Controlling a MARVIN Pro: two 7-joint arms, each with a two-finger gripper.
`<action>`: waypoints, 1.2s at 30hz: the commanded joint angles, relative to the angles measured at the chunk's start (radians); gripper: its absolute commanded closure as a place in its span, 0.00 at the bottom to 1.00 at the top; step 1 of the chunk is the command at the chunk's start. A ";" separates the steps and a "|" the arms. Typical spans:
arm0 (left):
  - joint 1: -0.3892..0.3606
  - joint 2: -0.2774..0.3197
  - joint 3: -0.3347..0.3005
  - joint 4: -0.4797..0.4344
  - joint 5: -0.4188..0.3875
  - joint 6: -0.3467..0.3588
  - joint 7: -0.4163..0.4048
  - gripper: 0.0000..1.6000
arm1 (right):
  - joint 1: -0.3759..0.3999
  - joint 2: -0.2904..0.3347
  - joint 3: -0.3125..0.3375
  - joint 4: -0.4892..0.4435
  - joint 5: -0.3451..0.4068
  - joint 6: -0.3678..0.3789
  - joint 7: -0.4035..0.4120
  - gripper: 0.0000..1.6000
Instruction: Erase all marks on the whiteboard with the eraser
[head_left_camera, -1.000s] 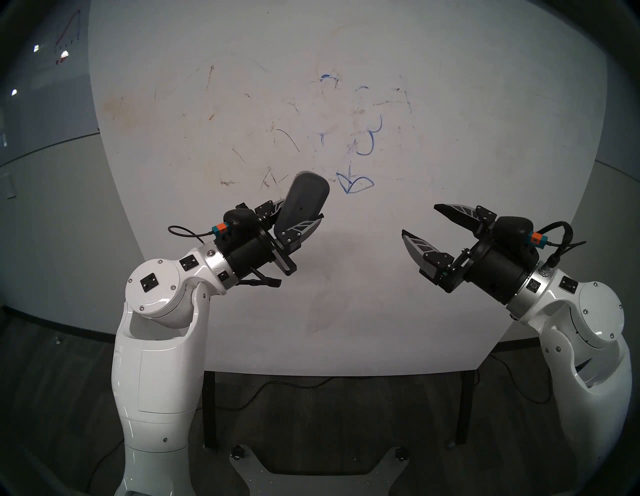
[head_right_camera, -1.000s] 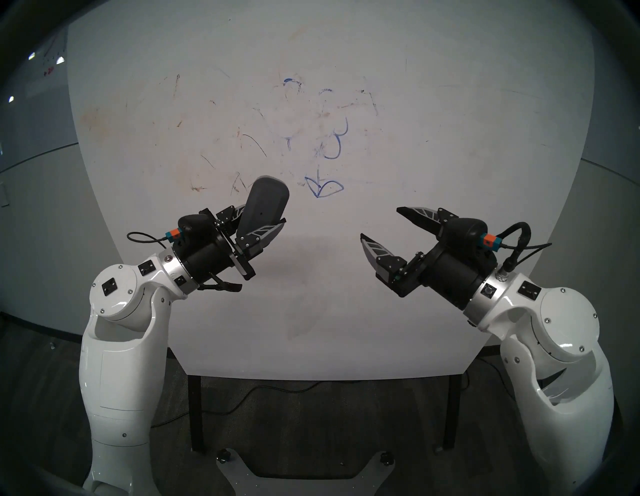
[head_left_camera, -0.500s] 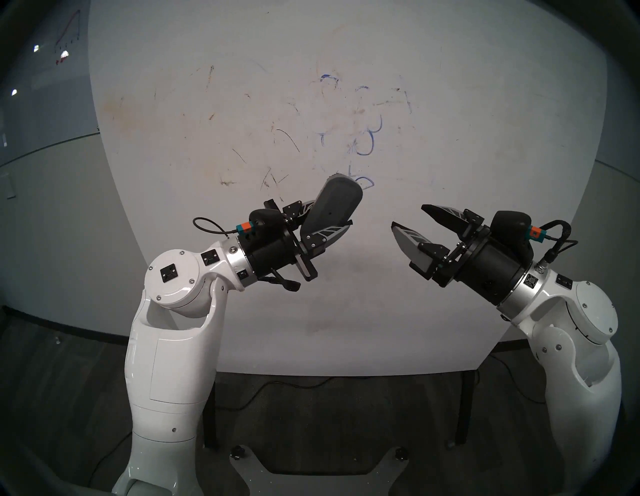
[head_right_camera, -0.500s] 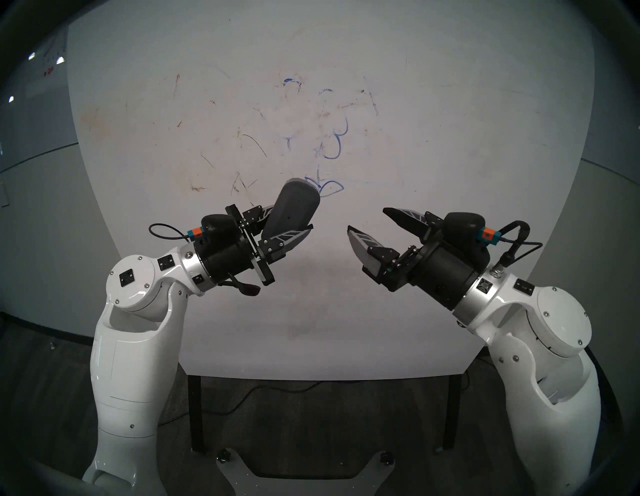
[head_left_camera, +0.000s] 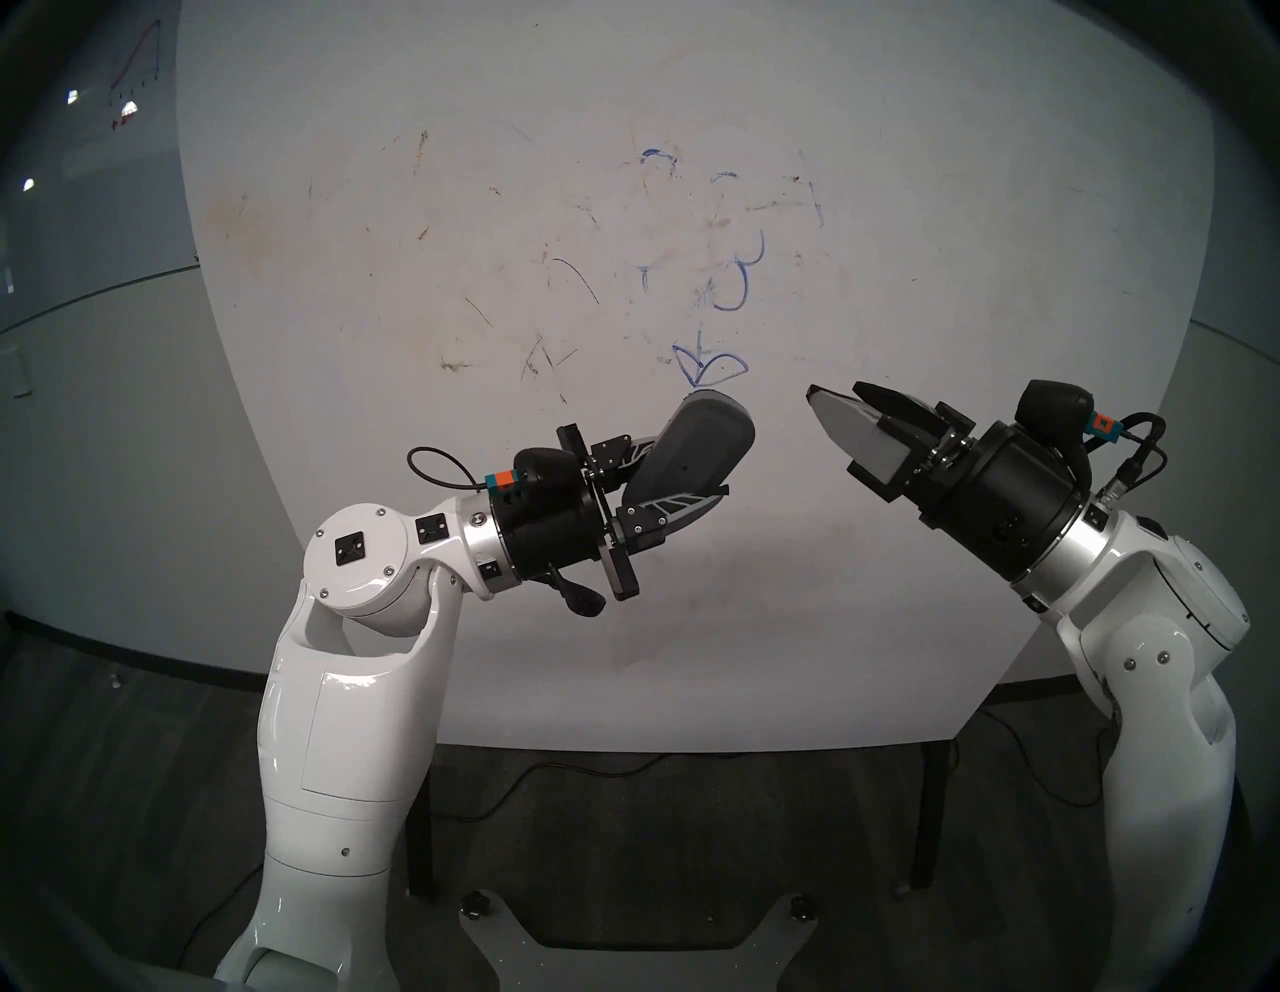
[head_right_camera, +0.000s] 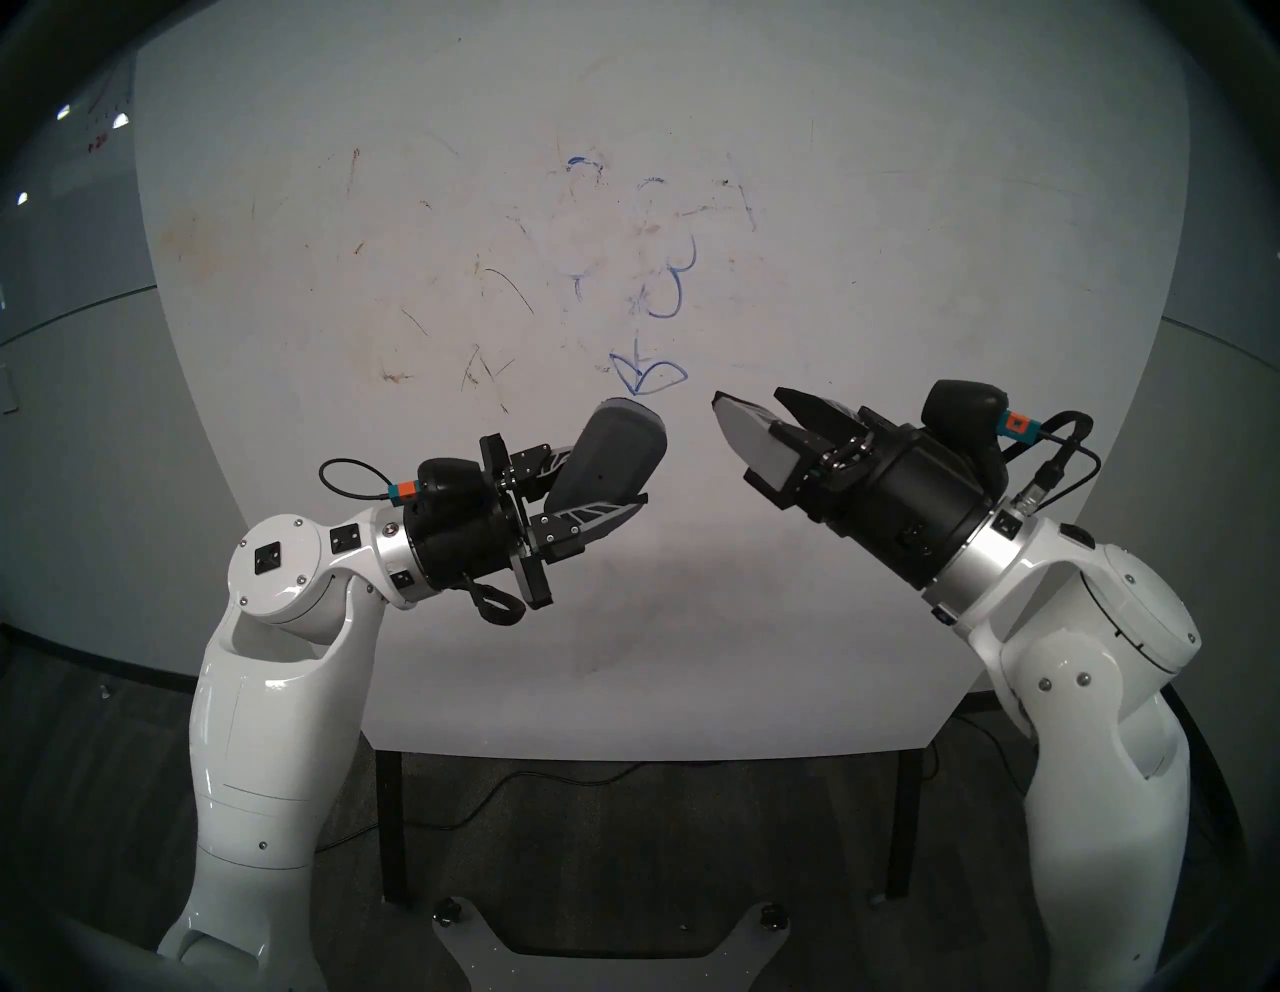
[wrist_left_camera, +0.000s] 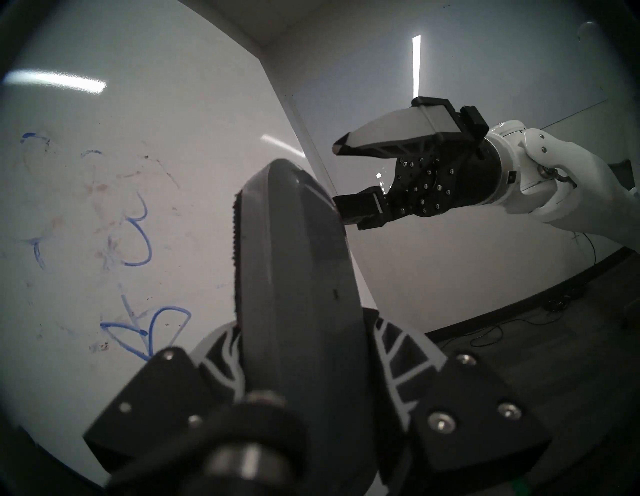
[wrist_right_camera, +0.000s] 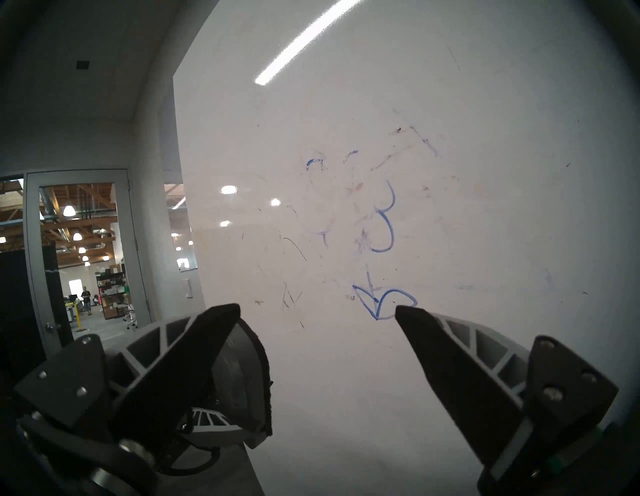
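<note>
The whiteboard (head_left_camera: 900, 208) fills the head views, upright in front of me. The blue marks remain as two leaves (head_left_camera: 710, 366) and petal curves (head_left_camera: 738, 284); they also show in the other views (head_right_camera: 647, 374) (wrist_left_camera: 149, 329) (wrist_right_camera: 381, 301). My left gripper (head_left_camera: 692, 471) (head_right_camera: 616, 478) is shut on the dark grey eraser (head_left_camera: 699, 450) (head_right_camera: 613, 457) (wrist_left_camera: 294, 277), held just below the leaves, felt side toward the board. My right gripper (head_left_camera: 834, 395) (head_right_camera: 748, 396) (wrist_right_camera: 317, 310) is open and empty, right of the eraser, pointing at it.
Brown and black scratchy stains (head_left_camera: 540, 360) lie left of the blue marks. A grey wall panel with a red graph (head_left_camera: 138, 62) is at the upper left. The board's black legs (head_left_camera: 419, 817) and floor cables stand below. A glass door (wrist_right_camera: 86, 259) shows beside the board.
My left gripper carried the eraser rightward over the leaves, then down to just below them; the leaves look unchanged. My right gripper moved up and left and rolled its wrist, still open.
</note>
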 joint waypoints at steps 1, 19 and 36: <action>-0.066 -0.021 -0.008 0.012 -0.040 0.025 -0.004 1.00 | 0.011 -0.011 0.002 -0.015 0.035 0.016 0.003 0.00; -0.166 -0.073 0.040 0.072 -0.087 0.227 -0.018 1.00 | 0.004 -0.001 -0.034 -0.015 -0.001 -0.005 0.057 0.00; -0.181 -0.079 0.085 0.090 -0.082 0.254 -0.025 1.00 | 0.044 -0.008 -0.052 -0.015 0.024 -0.006 0.100 0.00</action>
